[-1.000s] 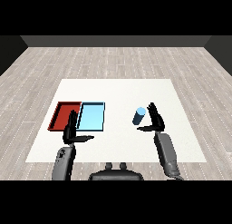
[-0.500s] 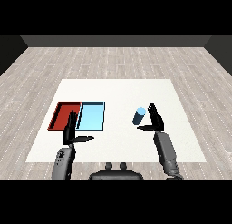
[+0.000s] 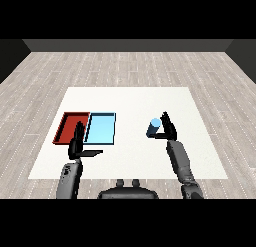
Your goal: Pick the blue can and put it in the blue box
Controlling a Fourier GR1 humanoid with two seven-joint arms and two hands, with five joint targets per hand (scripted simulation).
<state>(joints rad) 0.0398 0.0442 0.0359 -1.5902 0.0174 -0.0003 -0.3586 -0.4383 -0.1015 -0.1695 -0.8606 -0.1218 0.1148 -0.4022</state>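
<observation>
White desk (image 3: 135, 98) on grey plank floor: blue can (image 3: 154, 127) standing right of the blue tray (image 3: 101, 128) and red tray (image 3: 68, 127), right robot hand (image 3: 167, 128) open against its right side, left robot hand (image 3: 78, 143) open near the trays, holding nothing.

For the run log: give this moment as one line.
phase: reaching | right hand: open beside blue can, not curled round it | left hand: open, idle | can: upright on table | blue tray: no can inside

blue can (image 3: 154, 127): upright, on white table (right side) | light blue tray (image 3: 101, 128): flat, just beside red tray
</observation>
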